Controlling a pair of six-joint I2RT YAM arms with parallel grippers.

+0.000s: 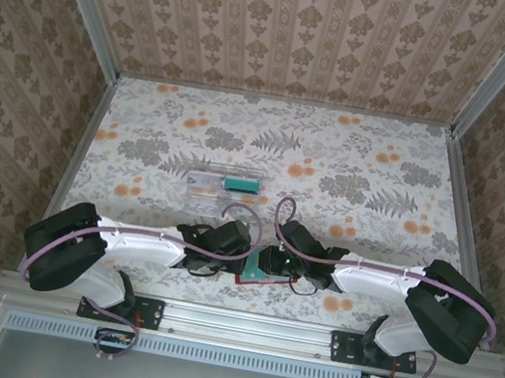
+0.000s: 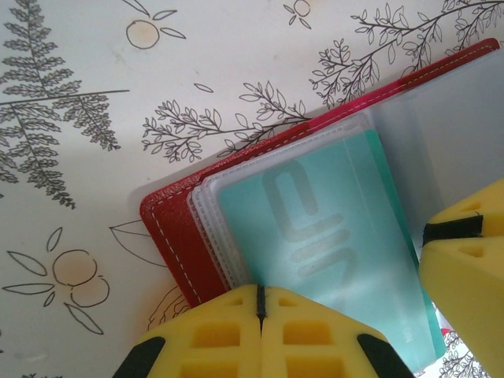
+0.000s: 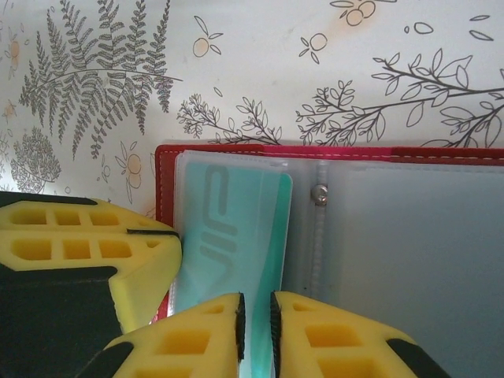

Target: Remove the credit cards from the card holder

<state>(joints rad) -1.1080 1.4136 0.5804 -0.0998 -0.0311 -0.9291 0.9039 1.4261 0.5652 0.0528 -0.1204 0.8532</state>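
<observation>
Card holder [image 3: 206, 150]: red, lying open on the flowered table [image 1: 270, 143], between both claws.
Teal credit card [image 3: 236, 228]: tucked in a clear pocket.
Left gripper [image 2: 260, 335]: fingers pressed together at the holder's edge.
Right gripper [image 3: 256, 335]: narrow slit over the card; can't tell if it grips.

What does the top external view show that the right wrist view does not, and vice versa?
Top external adds: a clear plastic tray farther back on the table, with something teal inside. Right wrist adds: a metal stud on the spine of the card holder, pale lettering on the teal credit card in its clear pocket, and the right gripper, jaws a narrow gap apart at that card's near edge. Shared: the open red holder and teal card on the floral table.
</observation>
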